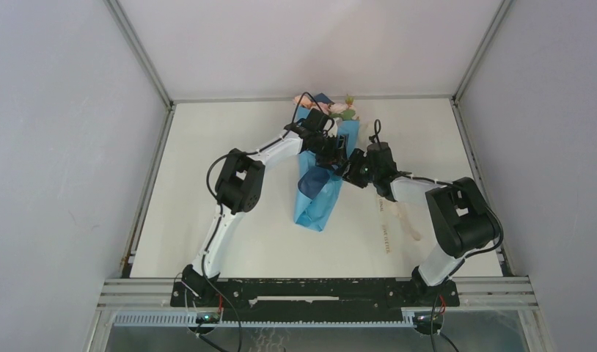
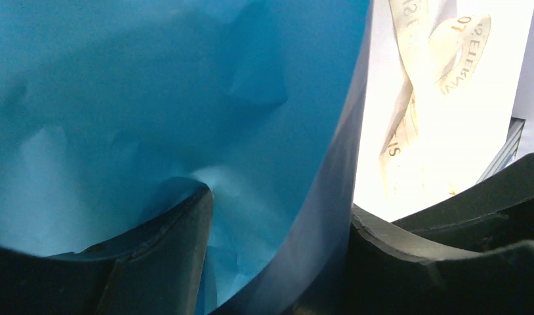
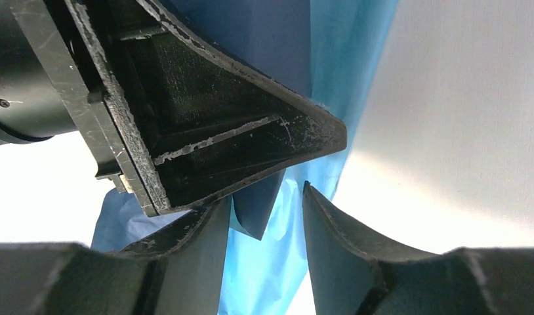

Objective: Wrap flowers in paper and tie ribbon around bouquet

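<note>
The white tabletop spreads under both arms. The paper, light blue with a navy strip, lies as a long folded bundle beneath the two tools. The left tool straddles a fold of it, its fingers apart and blue sheet filling the gap; whether it truly clamps I cannot tell. The right tool, just beside the left one, is released, with a navy tip of paper hanging loose between its fingers. The flowers peek out just beyond the left tool. The ribbon lies loose to the right of both tools, apart from the paper.
</note>
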Robot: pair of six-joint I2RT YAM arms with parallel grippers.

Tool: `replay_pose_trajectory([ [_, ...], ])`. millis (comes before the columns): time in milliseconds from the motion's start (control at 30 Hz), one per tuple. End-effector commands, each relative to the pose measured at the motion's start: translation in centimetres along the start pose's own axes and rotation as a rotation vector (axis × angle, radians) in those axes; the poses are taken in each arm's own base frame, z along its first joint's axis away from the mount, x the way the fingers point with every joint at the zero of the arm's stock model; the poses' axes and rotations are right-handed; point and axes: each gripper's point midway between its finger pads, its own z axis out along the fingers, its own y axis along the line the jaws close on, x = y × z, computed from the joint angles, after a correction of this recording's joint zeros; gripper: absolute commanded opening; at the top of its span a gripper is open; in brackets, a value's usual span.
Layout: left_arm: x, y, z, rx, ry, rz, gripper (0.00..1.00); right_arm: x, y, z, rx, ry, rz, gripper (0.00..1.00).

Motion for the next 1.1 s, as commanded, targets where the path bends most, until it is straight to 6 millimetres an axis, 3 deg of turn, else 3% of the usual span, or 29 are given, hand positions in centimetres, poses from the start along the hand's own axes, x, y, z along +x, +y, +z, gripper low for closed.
replay_pose_trajectory([
  [0, -1.9, -0.5, -1.6, -0.031, -0.065, 0.060, 0.68, -2.9, 1.7, -0.2, -0.045, -0.093, 0.005, 0.51],
  [200, -2.1, -0.5, -1.7, -0.034, -0.072, 0.066, 0.68, -2.2, 0.8, 1.2, -0.044, -0.066, 0.028, 0.41],
  [400, -2.4, -0.9, -2.4, -0.033, -0.077, 0.083, 0.70, -2.0, -0.4, 1.6, -0.023, -0.048, 0.040, 0.10],
  [467, -2.5, -1.6, -3.2, -0.024, -0.081, 0.106, 0.72, -2.1, -0.9, 1.6, -0.012, -0.046, 0.040, 0.05],
  [700, -3.9, -5.6, -9.9, -0.008, -0.140, 0.323, 0.76, -2.0, -2.4, 2.1, -0.020, -0.011, 0.071, 0.00],
  [833, -3.2, -5.7, -13.8, -0.074, -0.144, 0.484, 0.76, -2.2, -2.7, 2.2, -0.028, -0.006, 0.083, 0.00],
  [900, -2.2, -3.9, -14.9, -0.160, -0.122, 0.562, 0.71, -2.3, -2.7, 2.3, -0.034, -0.005, 0.091, 0.00],
  [1033, 0.8, 0.9, -14.5, -0.309, -0.057, 0.626, 0.36, -2.7, -2.8, 2.4, -0.040, -0.005, 0.107, 0.00],
  [1067, 1.6, 1.5, -14.1, -0.320, -0.033, 0.642, 0.33, -2.8, -2.8, 2.4, -0.040, -0.005, 0.108, 0.00],
])
